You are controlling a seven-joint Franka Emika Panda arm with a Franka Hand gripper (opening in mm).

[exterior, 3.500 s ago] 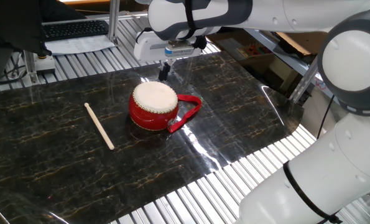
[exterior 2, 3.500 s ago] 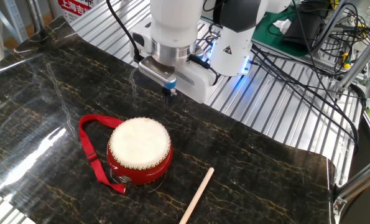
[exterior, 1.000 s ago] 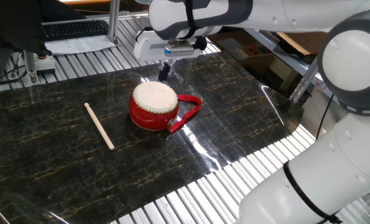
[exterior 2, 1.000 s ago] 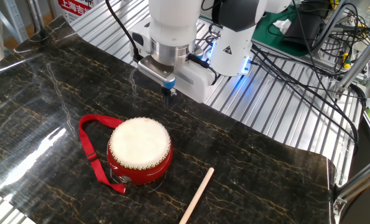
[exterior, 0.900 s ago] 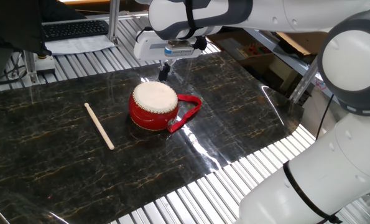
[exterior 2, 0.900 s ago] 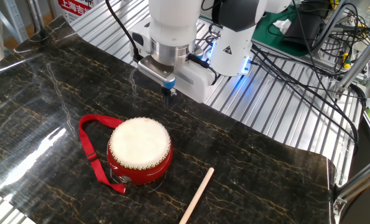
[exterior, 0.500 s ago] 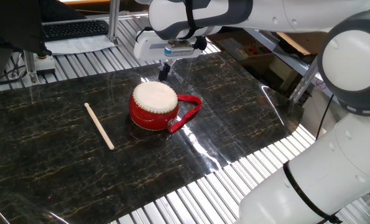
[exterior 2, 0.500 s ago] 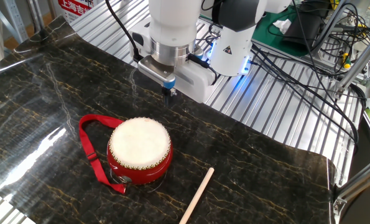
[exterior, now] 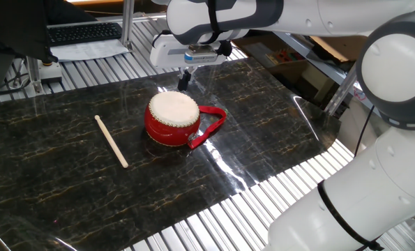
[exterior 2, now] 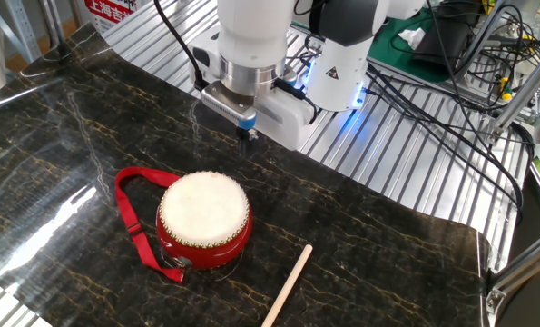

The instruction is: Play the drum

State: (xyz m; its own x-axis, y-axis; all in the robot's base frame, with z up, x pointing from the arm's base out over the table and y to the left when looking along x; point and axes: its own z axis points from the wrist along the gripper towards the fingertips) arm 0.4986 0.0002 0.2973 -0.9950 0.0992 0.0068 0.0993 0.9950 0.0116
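Nothing has moved since the earlier frames, we note. Our gripper (exterior 2: 245,134) hangs above the dark marbled mat (exterior 2: 70,154), upper centre of frame, fingers together and empty, just behind the drum (exterior 2: 203,222). Drum: squat, round, red body, cream skin, studded rim, red strap (exterior 2: 132,218), frame centre. Thin pale wooden stick (exterior: 111,141) lies apart.

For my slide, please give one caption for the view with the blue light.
Gripper hangs empty beyond red drum; stick lies apart.

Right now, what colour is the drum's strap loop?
Red, like the small round drum body; the strap loop shows best in the other fixed view.
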